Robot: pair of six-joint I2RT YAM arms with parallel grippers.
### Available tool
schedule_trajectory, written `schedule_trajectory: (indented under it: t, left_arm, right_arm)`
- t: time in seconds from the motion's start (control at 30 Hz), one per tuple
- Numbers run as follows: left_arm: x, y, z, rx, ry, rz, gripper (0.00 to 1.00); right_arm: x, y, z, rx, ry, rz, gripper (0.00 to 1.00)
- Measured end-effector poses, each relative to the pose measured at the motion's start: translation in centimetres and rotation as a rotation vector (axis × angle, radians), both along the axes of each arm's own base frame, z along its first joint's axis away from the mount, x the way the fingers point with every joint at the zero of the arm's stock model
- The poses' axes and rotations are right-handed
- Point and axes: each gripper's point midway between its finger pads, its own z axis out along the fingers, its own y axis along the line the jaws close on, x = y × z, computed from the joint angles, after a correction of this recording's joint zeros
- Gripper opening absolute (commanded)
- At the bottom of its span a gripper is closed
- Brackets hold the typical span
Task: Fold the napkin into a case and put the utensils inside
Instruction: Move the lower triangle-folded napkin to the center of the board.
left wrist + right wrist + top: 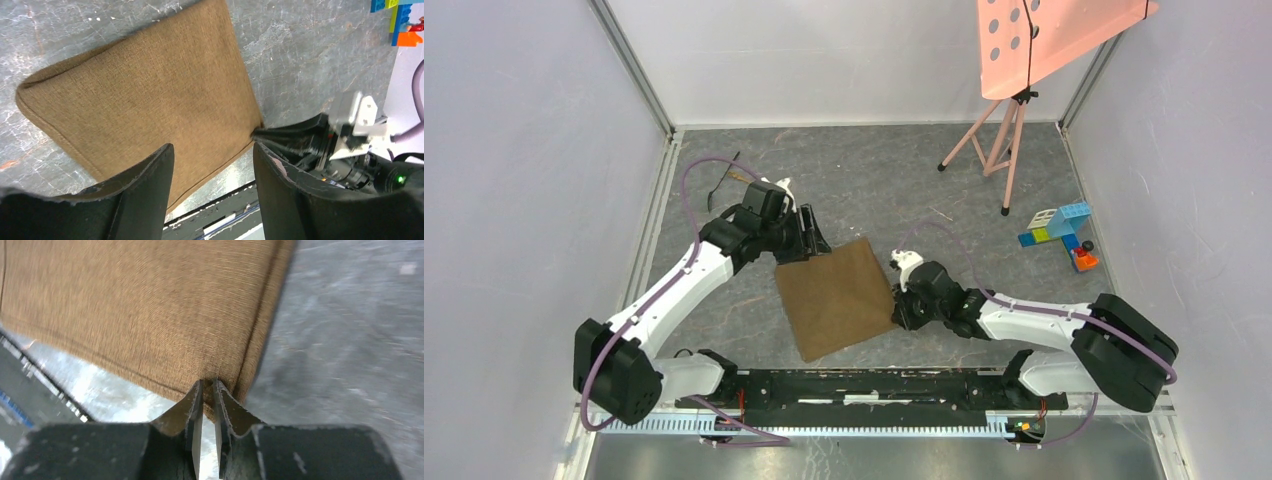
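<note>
Right gripper fingers fill the bottom of its wrist view, pinched down to a thin slit on the napkin edge, right by a corner. Cloth hem runs straight up from the tips. Looks like a grip on the cloth, not just a touch.

Left gripper is wide apart, nothing between the fingers. It hovers over the napkin's opposite side, cloth visible through the gap. Same view shows the right gripper's tip meeting the cloth corner.

From above: napkin lies flat mid-table, skewed, between the two grippers. Left gripper sits at its far-left corner, right gripper at its right edge. One edge looks rounded like a fold, so probably doubled over. Not a narrow pocket yet.

Utensils lie on the table beyond the left arm, well apart from the cloth. Thin black handle, gold glint beside it, too small to tell more.

Blocks sit far right, near a pink stand.
</note>
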Motion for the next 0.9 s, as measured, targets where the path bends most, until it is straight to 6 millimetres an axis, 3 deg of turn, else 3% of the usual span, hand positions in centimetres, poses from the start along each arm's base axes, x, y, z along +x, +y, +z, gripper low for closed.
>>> schedule_trajectory:
  t: [0.13, 0.27, 0.33, 0.47, 0.57, 0.67, 0.77, 0.9]
  left_arm:
    - [-0.1, 0.5, 0.7, -0.003, -0.025, 0.011, 0.67]
    - [-0.1, 0.5, 0.4, -0.002, -0.031, 0.009, 0.67]
    - [-0.2, 0.5, -0.7, 0.002, -0.016, 0.006, 0.66]
    - [-0.7, 0.9, -5.3, 0.058, 0.083, 0.009, 0.66]
    - [-1.6, 1.7, -8.4, 0.112, 0.151, 0.02, 0.66]
    - [-2.2, 2.5, -9.7, 0.142, 0.168, 0.033, 0.66]
    - [-2.1, 3.0, -10.3, 0.165, 0.156, 0.053, 0.66]
    - [-2.1, 4.5, -11.2, 0.22, 0.129, 0.098, 0.67]
  right_arm:
    - [2.9, -1.9, 0.2, -0.029, -0.069, -0.152, 0.24]
    - [4.4, -3.6, 0.3, -0.109, -0.125, -0.218, 0.31]
    - [4.8, -4.4, 0.4, -0.171, -0.141, -0.222, 0.34]
    - [5.1, -5.2, 1.3, -0.257, -0.155, -0.181, 0.37]
    - [5.6, -4.0, 3.0, -0.23, -0.177, -0.14, 0.35]
    - [5.7, -3.1, 3.6, -0.185, -0.183, -0.107, 0.32]
    - [5.8, -2.9, 3.2, -0.159, -0.172, -0.102, 0.27]
    - [5.8, -4.8, 0.3, -0.209, -0.132, -0.14, 0.23]
